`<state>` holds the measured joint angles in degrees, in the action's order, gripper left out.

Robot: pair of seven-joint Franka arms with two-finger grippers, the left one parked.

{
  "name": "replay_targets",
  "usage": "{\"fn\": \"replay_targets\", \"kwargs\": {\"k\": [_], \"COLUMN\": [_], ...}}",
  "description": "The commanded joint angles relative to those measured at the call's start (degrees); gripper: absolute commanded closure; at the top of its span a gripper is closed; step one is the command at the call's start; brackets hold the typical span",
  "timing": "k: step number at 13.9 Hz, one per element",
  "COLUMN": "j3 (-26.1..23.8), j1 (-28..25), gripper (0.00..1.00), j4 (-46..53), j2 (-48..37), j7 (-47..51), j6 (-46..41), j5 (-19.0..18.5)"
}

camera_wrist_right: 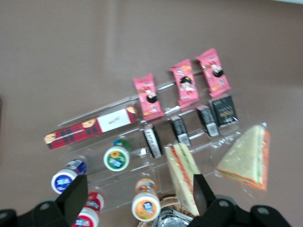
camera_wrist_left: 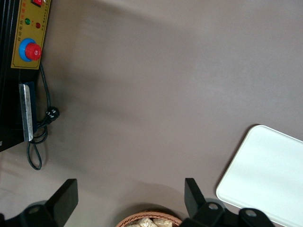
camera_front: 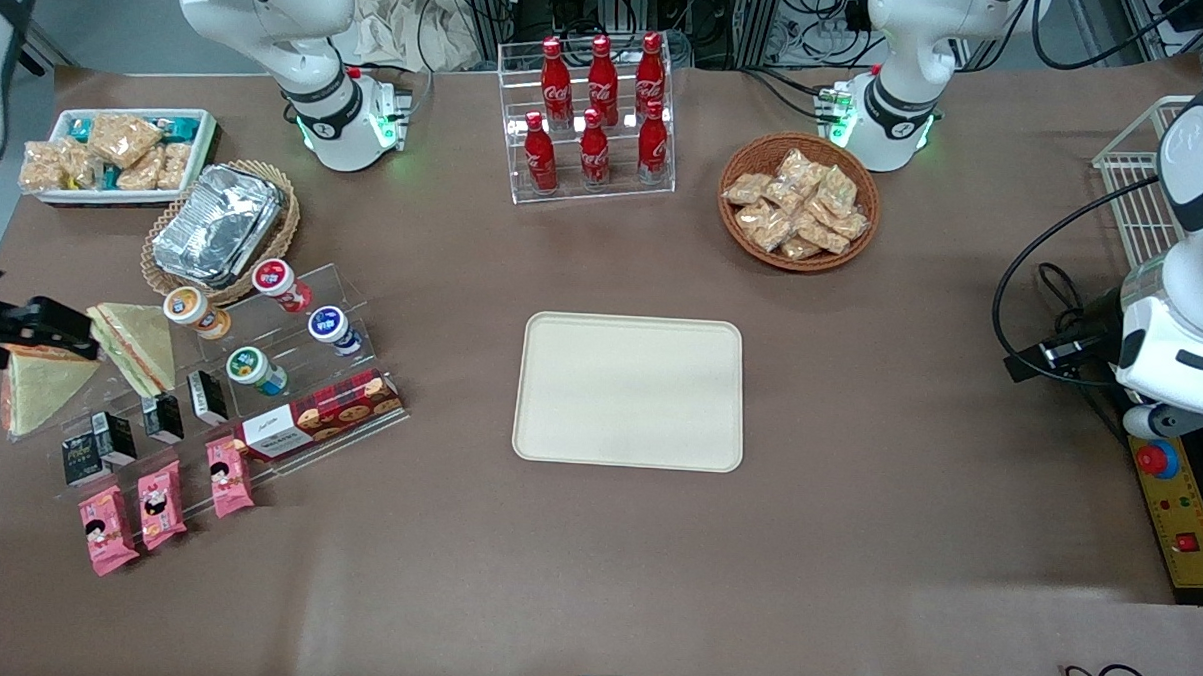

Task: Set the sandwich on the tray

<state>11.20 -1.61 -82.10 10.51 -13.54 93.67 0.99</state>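
Clear-wrapped, the sandwich (camera_front: pixel 44 389) lies flat at the working arm's end of the table. Its orange-red filling edge faces away from the tray (camera_front: pixel 630 391), which sits bare in the middle of the table, well apart from it. A second sandwich (camera_front: pixel 136 347) with greener filling lies just beside it, a little farther from the front camera, at the edge of a clear rack (camera_front: pixel 293 297). The rack holds small cups (camera_front: pixel 256 368) and black boxes (camera_front: pixel 163 418). Nearer the front camera lie a red biscuit box (camera_front: pixel 319 416) and three pink packets (camera_front: pixel 160 503).

The gripper (camera_wrist_right: pixel 138 184) hangs above the rack and the two sandwiches. Its jaws are spread wide with nothing between them, and it touches neither sandwich. In the wrist view, one finger (camera_wrist_right: pixel 201 189) stands over the greener sandwich's end, and the task sandwich (camera_wrist_right: pixel 246 158) lies outside the jaws.
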Motion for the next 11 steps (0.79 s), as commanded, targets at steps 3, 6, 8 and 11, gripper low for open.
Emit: {"fn": "replay_targets", "kwargs": {"k": [3, 6, 8, 11], "j3": [-0.21, -0.12, 0.23, 0.23], "j1": [7.31, 10.48, 13.38, 18.48], "gripper": [0.01, 0.01, 0.01, 0.01], "j4": [0.36, 0.01, -0.17, -2.89], "j2": [-0.05, 0.22, 0.83, 1.45], "j7": [0.45, 0.54, 0.45, -6.54], "j6": [0.19, 0.55, 1.33, 5.81], "j5": [0.33, -0.29, -0.29, -0.20]}}
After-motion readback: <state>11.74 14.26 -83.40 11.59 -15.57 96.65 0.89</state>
